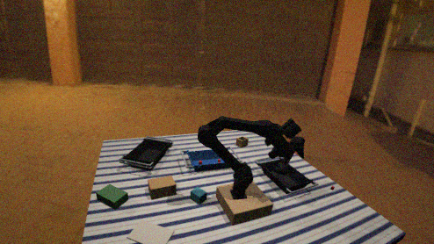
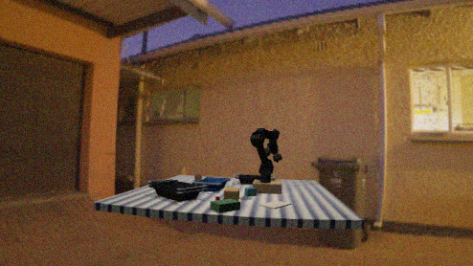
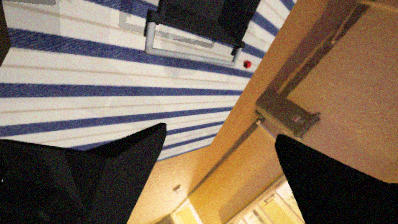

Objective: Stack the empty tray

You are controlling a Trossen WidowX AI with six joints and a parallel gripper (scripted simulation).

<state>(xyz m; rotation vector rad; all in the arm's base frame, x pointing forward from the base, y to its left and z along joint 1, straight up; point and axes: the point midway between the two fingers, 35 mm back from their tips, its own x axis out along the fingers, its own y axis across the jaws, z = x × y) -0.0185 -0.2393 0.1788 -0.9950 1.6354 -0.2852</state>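
A blue tray stands mid-table with small red blocks at it; thin wire shows outside its left end, and the arm hides part of its right end. A black tray at the left has wire bars along both ends and a dark inside. Another black tray stands at the right, with a wire bar swung out beyond its near end. Whether either black tray holds blocks is too dark to tell. My gripper is open and empty, above the right black tray's area.
A green block, a tan block, a teal block and a pale sheet lie at the front. A small brown box is at the back. A tiny red block lies near the right edge.
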